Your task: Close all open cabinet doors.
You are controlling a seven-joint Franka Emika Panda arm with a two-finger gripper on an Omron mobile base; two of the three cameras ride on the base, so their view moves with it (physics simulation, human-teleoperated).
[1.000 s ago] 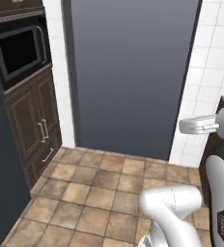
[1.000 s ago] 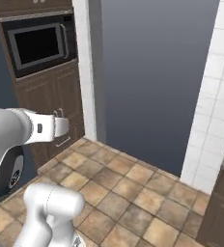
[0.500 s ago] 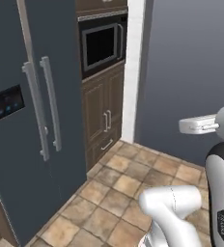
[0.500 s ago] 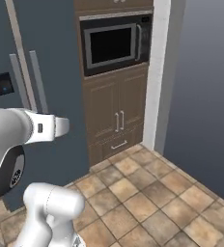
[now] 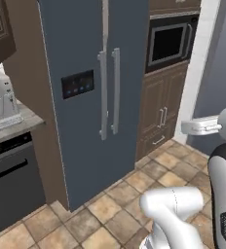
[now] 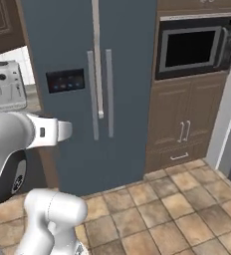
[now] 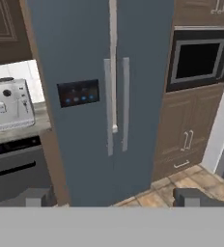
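- 1 candidate cabinet door (image 7: 5, 29) sits at upper left in the hand view, above the counter (image 5: 25, 121); dark brown wood, recessed panel; cropped by the frame, so I cannot tell if it's ajar
- 2 lower doors (image 6: 179, 119) under the microwave (image 6: 192, 47) look flush, same brown panelling, short silver bar pulls
- gripper (image 7: 116, 198) faces the fridge (image 5: 85, 121); fingertips (image 7: 36, 198) spread wide apart, nothing between them
- risk: fridge has 2 tall vertical silver handles, much like cabinet bars; aiming there wastes the move; its skin is smooth matte grey-blue, not wood
- risk: arm is well apart from the upper door; reaching from here likely swings past the boxy white coffee machine (image 5: 0, 99) on the stone-look counter
- risk: black glossy dishwasher (image 5: 12, 185) front sits low beside the fridge; base could clip it when closing in over the tan tiled floor (image 6: 187, 209)
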